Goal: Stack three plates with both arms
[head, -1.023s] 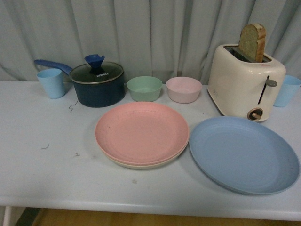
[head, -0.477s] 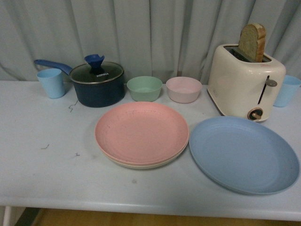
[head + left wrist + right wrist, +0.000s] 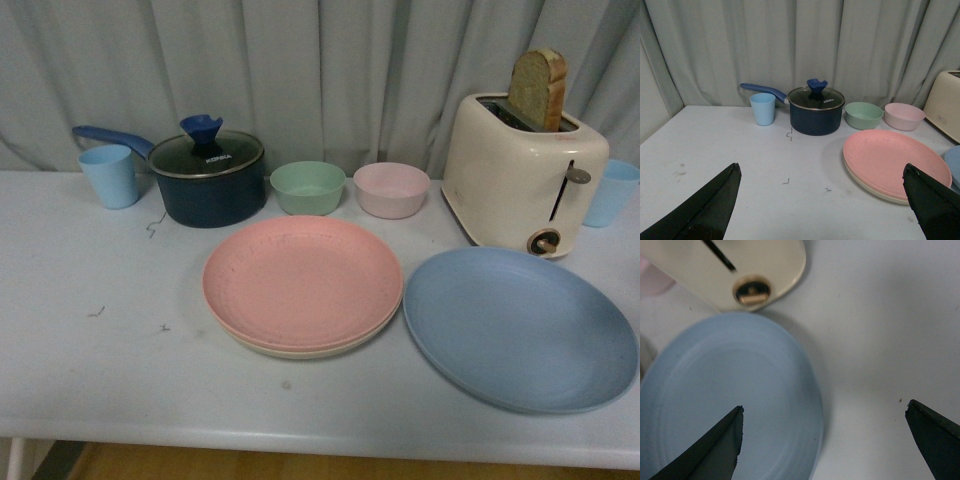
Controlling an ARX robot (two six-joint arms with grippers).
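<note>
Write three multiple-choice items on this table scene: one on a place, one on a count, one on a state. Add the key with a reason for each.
1. Where does the blue plate lie?
A. on a chair
B. flat on the table, in front of the toaster
C. on a shelf

2. How many small bowls are on the table?
A. one
B. two
C. four

3. The right gripper is:
A. open, gripping nothing
B. shut on the blue plate
C. shut on a spoon

Key:
1 B, the front view shows it resting on the tabletop just before the toaster.
2 B, a green bowl and a pink bowl stand side by side.
3 A, its fingers stand wide apart in the right wrist view, with nothing clamped.
</note>
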